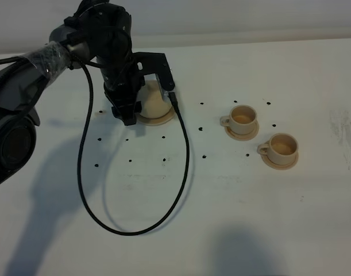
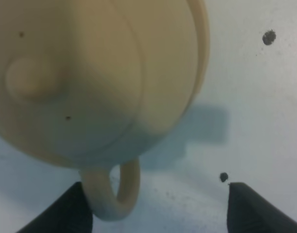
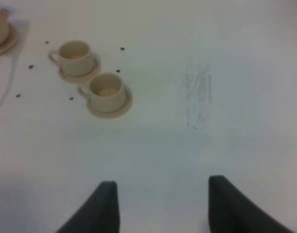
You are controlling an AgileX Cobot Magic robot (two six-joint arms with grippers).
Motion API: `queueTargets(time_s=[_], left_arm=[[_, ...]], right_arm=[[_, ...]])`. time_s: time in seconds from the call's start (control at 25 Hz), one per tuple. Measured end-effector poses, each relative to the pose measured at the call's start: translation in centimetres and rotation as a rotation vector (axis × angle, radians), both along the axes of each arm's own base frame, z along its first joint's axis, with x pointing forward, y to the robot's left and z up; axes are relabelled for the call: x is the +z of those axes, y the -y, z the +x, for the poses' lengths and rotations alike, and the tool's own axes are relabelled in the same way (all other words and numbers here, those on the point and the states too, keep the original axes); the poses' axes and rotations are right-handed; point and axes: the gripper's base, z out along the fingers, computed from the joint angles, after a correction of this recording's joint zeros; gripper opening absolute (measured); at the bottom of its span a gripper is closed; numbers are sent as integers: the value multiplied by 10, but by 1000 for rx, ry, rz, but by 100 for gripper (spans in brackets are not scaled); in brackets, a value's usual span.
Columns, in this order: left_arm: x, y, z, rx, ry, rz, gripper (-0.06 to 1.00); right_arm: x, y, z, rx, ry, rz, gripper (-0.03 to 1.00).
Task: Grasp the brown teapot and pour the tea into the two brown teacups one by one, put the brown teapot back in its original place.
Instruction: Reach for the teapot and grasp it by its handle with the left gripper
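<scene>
The brown teapot (image 1: pixel 154 102) sits upright on its wide saucer (image 1: pixel 164 119) in the left, far part of the white table (image 1: pixel 232 218). In the high view the left arm reaches down over it and covers much of it. The left gripper (image 2: pixel 158 211) has its jaws wide apart and clamped on nothing.

The left wrist view shows what the high view hides. The pot's loop handle (image 2: pixel 114 194) lies in the gap between the two dark fingers (image 2: pixel 65 213), hard against one of them and well apart from the other. Whether it touches that finger I cannot tell. The same view shows the knobbed lid (image 2: pixel 29 77) close up and blurred, with the pot's round body lying beyond the fingertips.

The right gripper (image 3: pixel 160 208) appears only in its own wrist view. Its jaws are spread too, with nothing between them, and it hangs over the table well apart from the cups.

The two brown teacups stand to the right of the teapot, well apart from it, each on a small saucer with its handle turned left. The farther cup (image 1: pixel 243 117) is the nearer of the two to the pot, and the nearer cup (image 1: pixel 282 146) stands just to its right. A black cable (image 1: pixel 181 172) loops from the left arm across the table toward the near side.
</scene>
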Motion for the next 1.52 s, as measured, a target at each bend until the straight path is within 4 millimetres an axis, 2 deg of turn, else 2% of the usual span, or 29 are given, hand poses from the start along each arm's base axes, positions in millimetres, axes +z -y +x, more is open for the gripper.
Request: queueTargets(time_s=[0.36,0.8,1.12,1.52], left_arm=[[13,1,5,200,48,-26,56],[13,2,8,270,72,-45,55],[-11,5,11,270,40,-44,48],[-13,2,12,275,40,-44,43]], right_arm=[[0,0,0,0,0,0,41],[0,0,0,0,0,0,41],[0,0,0,0,0,0,41],[0,0,0,0,0,0,41]])
